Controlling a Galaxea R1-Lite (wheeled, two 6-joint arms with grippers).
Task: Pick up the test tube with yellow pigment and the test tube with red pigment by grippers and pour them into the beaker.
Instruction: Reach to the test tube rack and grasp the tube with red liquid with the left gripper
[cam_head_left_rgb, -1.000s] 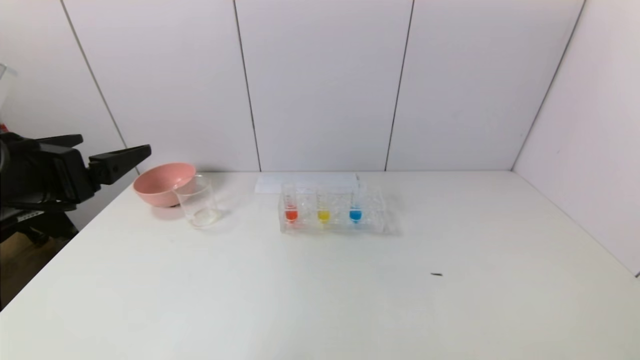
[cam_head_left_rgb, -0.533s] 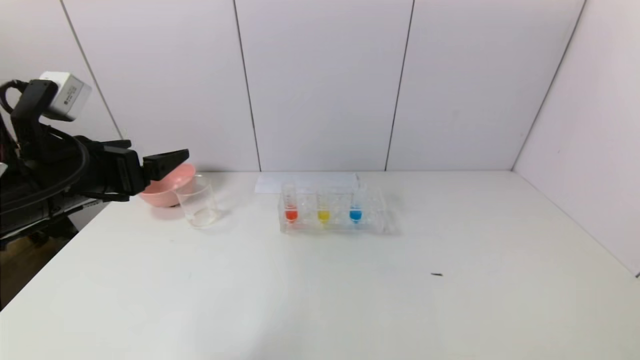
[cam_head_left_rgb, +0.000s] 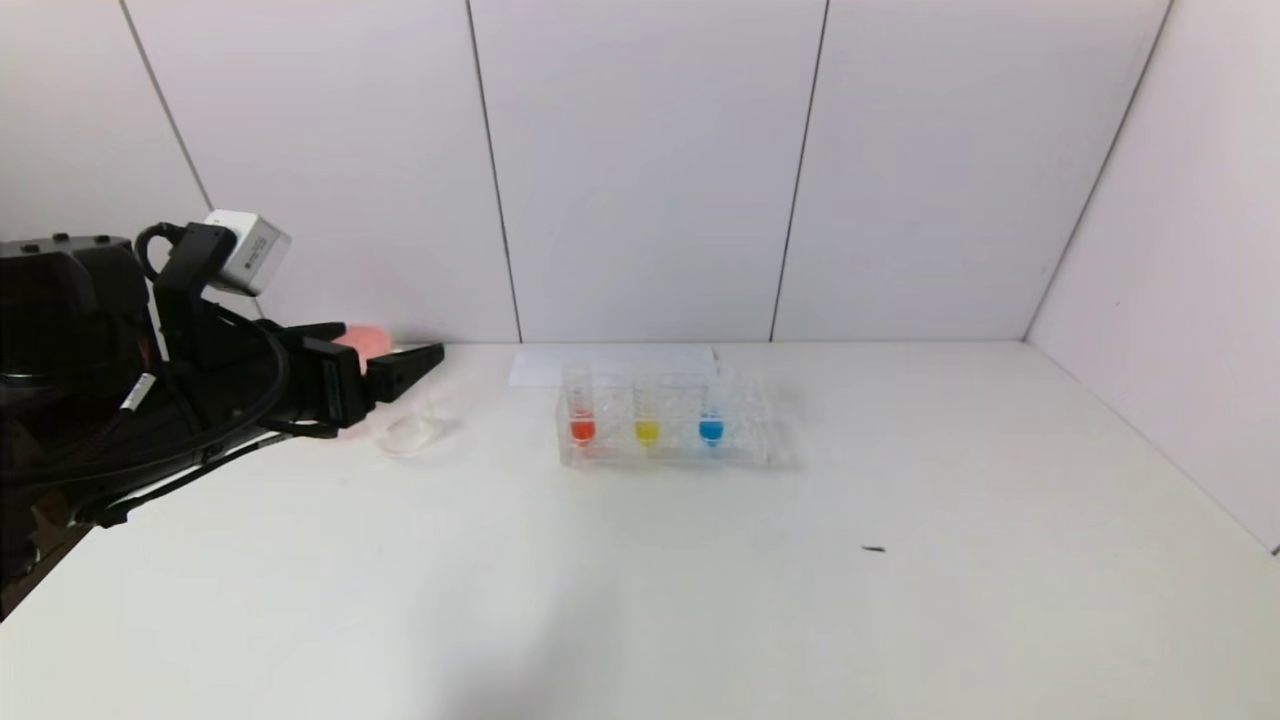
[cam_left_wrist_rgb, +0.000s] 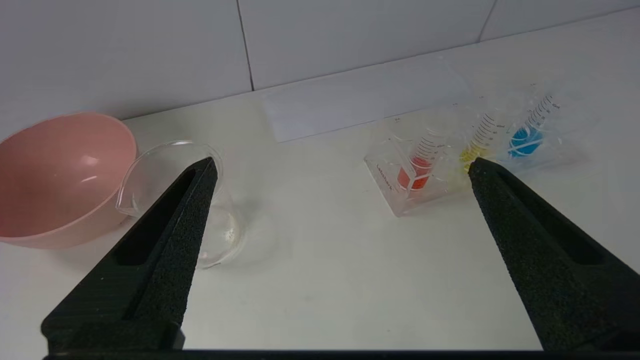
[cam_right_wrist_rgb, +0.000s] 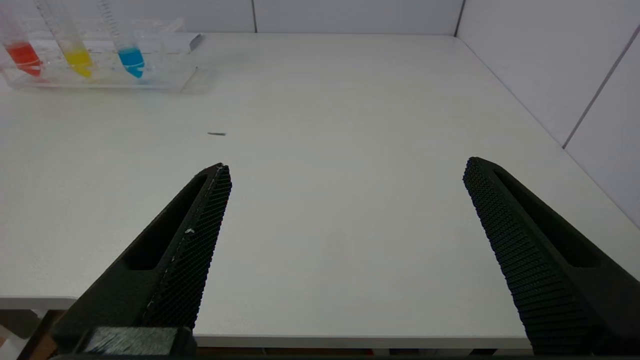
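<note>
The test tube with red pigment (cam_head_left_rgb: 581, 428) and the test tube with yellow pigment (cam_head_left_rgb: 647, 430) stand upright in a clear rack (cam_head_left_rgb: 745, 450) at the middle back of the table. Both also show in the left wrist view, red pigment (cam_left_wrist_rgb: 415, 172) and yellow pigment (cam_left_wrist_rgb: 472, 150). The clear beaker (cam_head_left_rgb: 412, 432) stands left of the rack, partly hidden by my left gripper (cam_head_left_rgb: 392, 340). That gripper hovers in front of the beaker (cam_left_wrist_rgb: 225, 230), open and empty (cam_left_wrist_rgb: 342, 162). My right gripper (cam_right_wrist_rgb: 346, 165) hangs open over the table's near right edge, out of the head view.
A blue-liquid tube (cam_head_left_rgb: 711, 430) shares the rack. A pink bowl (cam_left_wrist_rgb: 60, 170) sits just behind and left of the beaker. White paper (cam_head_left_rgb: 610, 365) lies behind the rack. A small dark speck (cam_head_left_rgb: 873, 549) lies on the white table (cam_head_left_rgb: 640, 600). Walls close the back and right.
My left arm has swung in from the left edge towards the right, and now covers most of the pink bowl and the beaker's top. Its jaws stayed open. The tubes have not moved.
</note>
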